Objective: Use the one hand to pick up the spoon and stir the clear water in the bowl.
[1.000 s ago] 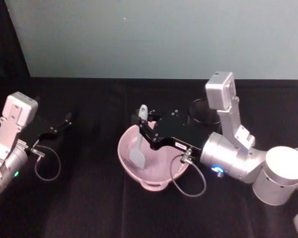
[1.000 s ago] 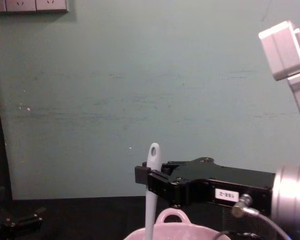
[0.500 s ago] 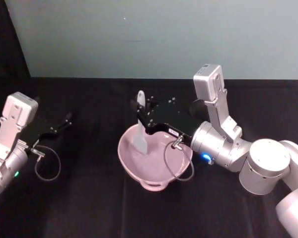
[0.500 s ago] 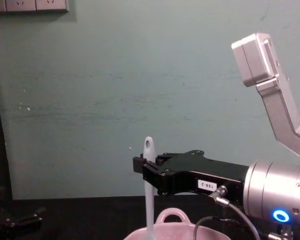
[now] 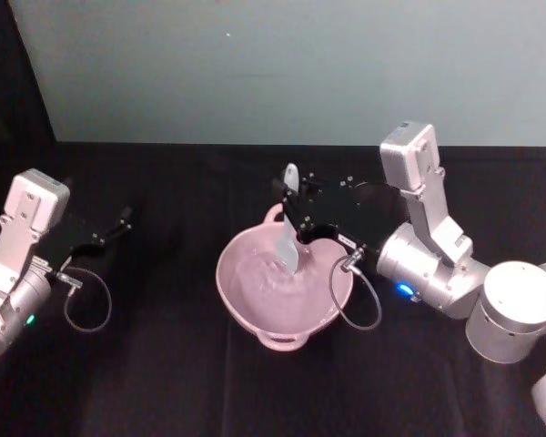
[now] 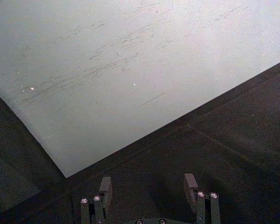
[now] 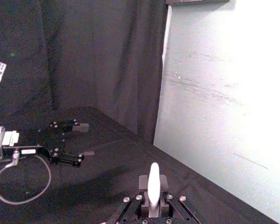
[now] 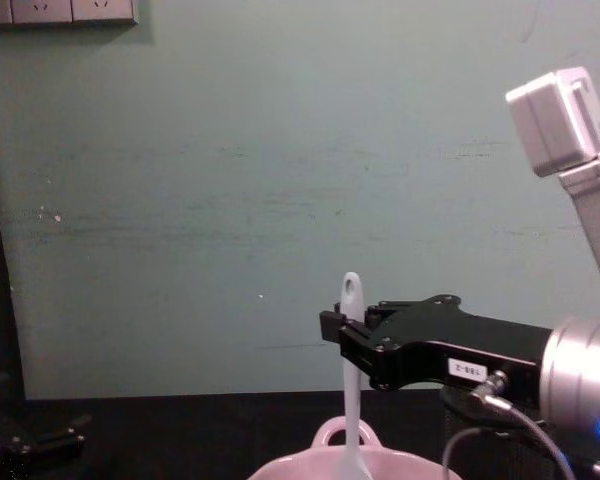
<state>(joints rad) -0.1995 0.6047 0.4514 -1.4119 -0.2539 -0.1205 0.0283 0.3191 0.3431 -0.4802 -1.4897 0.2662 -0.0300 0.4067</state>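
A pale pink bowl (image 5: 255, 309) sits mid-table with water in it; its rim and loop handle also show low in the chest view (image 8: 332, 434). My right gripper (image 5: 289, 202) is shut on the handle of the pale spoon (image 5: 288, 246), which stands nearly upright with its blade down in the bowl near its middle. In the chest view the right gripper (image 8: 345, 333) clamps the spoon (image 8: 351, 400) just below its holed end. The spoon's handle tip (image 7: 153, 184) rises between the fingers in the right wrist view. My left gripper (image 5: 118, 223) rests open at the table's left.
A black cloth covers the table, with a pale green wall behind it. A dark round cup (image 5: 364, 202) stands behind my right arm. My left gripper's open fingers (image 6: 105, 186) point at the wall. Grey cables loop below both wrists.
My right gripper has carried the spoon from the bowl's left side to near its middle, with the blade still in the bowl. The left arm has stayed still.
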